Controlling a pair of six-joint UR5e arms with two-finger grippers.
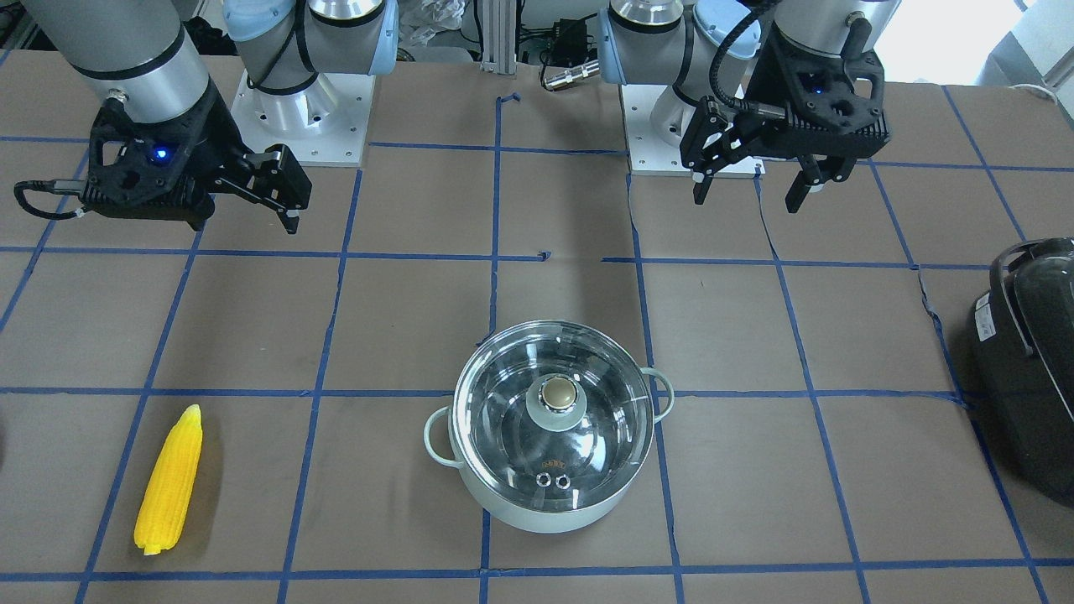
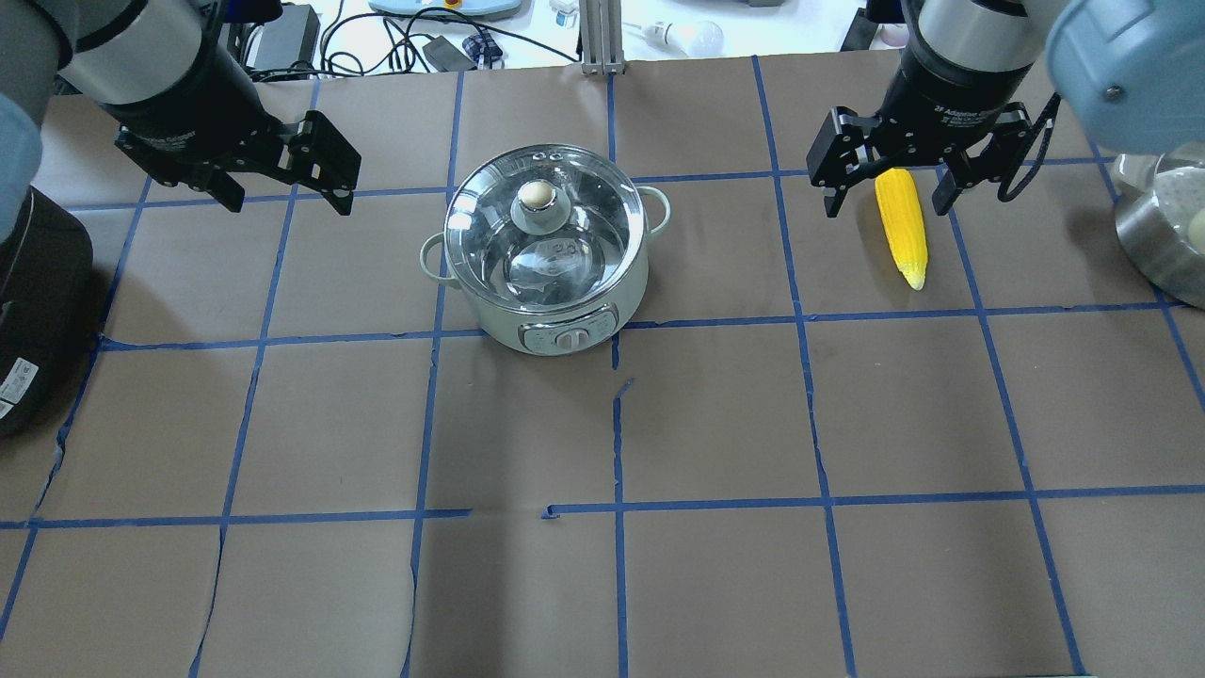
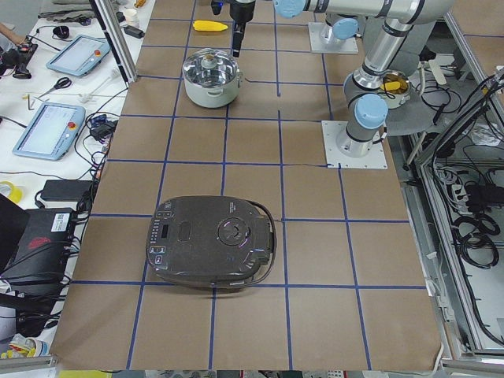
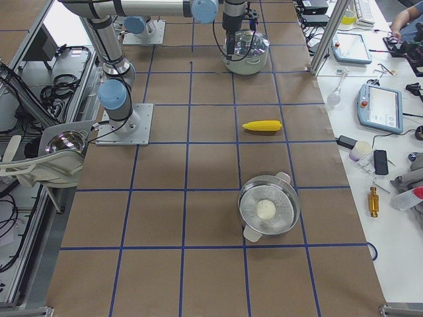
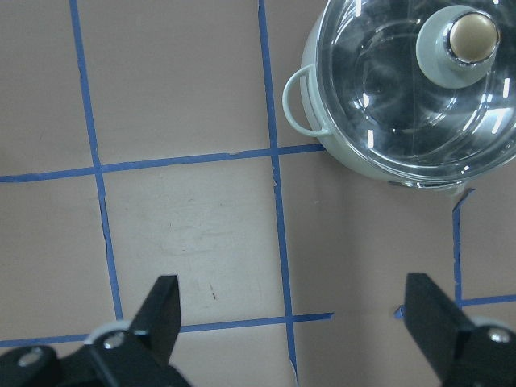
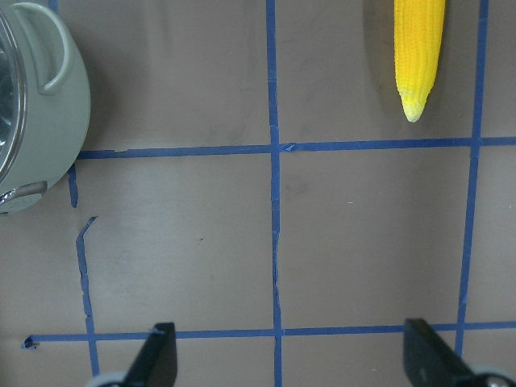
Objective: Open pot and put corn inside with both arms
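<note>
The mint-green pot point(image 2: 490, 318) stands mid-table with its glass lid point(image 2: 584, 226) on and the brass knob point(image 2: 537, 195) on top; it also shows in the front view point(image 1: 537, 518). The yellow corn point(image 2: 902, 226) lies flat on the table to the pot's right in the top view, to its left in the front view point(image 1: 170, 481). My left gripper point(image 2: 282, 184) is open and empty, raised to the left of the pot point(image 5: 339, 137). My right gripper point(image 2: 888, 193) is open and empty, raised over bare table, short of the corn's thin end.
A black glossy appliance point(image 2: 38, 301) sits at the table's left end. A steel pot point(image 2: 1163, 235) with something white inside stands at the right edge. Blue tape lines grid the brown table cover point(image 2: 715, 414).
</note>
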